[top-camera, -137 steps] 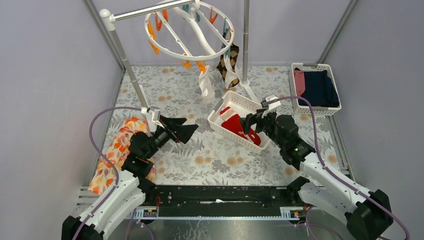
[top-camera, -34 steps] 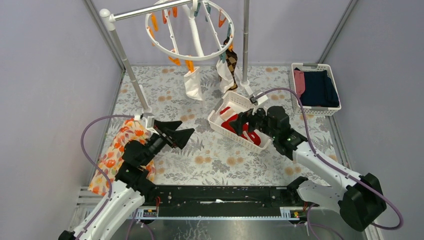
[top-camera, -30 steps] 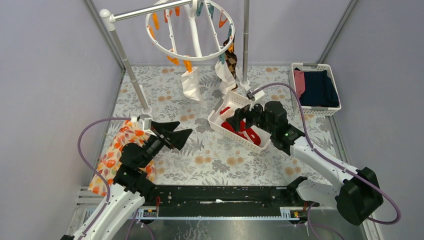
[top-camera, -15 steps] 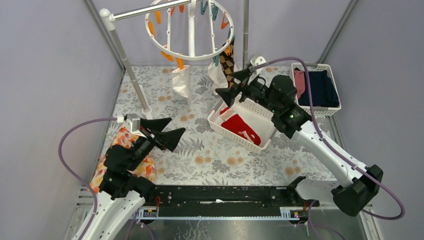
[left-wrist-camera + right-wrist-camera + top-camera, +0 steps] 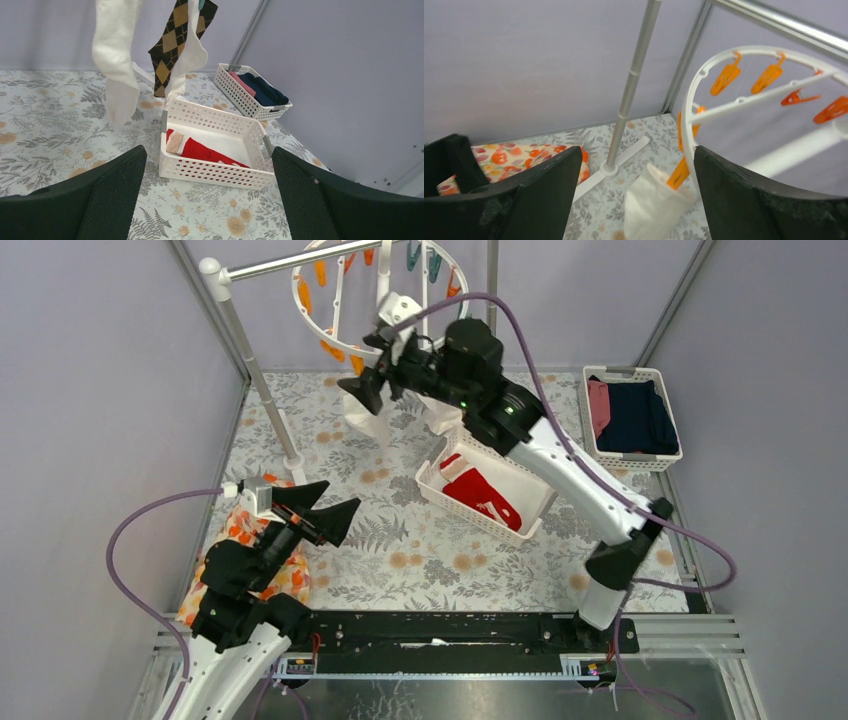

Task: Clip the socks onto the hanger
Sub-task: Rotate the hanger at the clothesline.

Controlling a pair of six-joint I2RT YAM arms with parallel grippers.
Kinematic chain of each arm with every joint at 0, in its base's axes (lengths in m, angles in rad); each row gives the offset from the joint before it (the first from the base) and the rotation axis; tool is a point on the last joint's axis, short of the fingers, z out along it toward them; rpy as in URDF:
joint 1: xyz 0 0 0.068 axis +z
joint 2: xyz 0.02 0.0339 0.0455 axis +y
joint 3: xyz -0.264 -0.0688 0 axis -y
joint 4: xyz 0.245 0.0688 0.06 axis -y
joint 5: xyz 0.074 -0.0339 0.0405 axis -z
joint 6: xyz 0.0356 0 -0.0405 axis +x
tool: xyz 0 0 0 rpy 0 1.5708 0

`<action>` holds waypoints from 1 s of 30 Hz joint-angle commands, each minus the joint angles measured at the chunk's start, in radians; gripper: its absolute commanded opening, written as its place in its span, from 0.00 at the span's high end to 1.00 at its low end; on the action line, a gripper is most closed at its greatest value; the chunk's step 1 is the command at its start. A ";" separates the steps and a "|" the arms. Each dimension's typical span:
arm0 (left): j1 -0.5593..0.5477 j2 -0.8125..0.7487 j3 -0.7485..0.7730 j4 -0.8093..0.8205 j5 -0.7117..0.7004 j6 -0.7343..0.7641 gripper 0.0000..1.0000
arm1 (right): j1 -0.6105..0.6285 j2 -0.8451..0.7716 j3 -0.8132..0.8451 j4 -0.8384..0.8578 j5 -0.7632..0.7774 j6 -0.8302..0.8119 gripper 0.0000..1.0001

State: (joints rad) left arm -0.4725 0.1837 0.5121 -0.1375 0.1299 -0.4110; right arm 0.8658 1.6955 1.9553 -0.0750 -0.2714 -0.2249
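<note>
Hanger [image 5: 688, 100]: up at the back, whitish sock [image 5: 117, 60] and argyle sock [image 5: 172, 42] dangling from its rim.
Red socks [image 5: 200, 150]: in the white basket [image 5: 215, 172].
Right gripper [image 5: 358, 365]: I hold it beside the hanger, spread wide, empty.
Left gripper [image 5: 343, 494]: low, spread wide, empty.

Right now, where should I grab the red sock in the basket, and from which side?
Pinch the red sock mid-body, coming straight down from above. It lies flat on the floor of the white basket, whose walls block any sideways approach. Close across its narrow width.
</note>
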 commanded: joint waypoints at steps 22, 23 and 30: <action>-0.001 -0.012 -0.004 -0.005 0.002 -0.006 0.01 | 0.026 0.252 0.367 -0.255 0.357 -0.325 0.61; 0.000 -0.011 -0.004 -0.004 0.002 -0.006 0.01 | 0.025 0.242 0.348 -0.245 0.383 -0.332 0.64; -0.001 -0.006 -0.007 0.002 0.007 -0.009 0.01 | 0.018 0.106 0.156 -0.130 0.489 -0.366 0.68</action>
State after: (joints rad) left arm -0.4725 0.1791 0.5117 -0.1482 0.1234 -0.4129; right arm 0.8837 1.9316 2.1780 -0.3038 0.1184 -0.5541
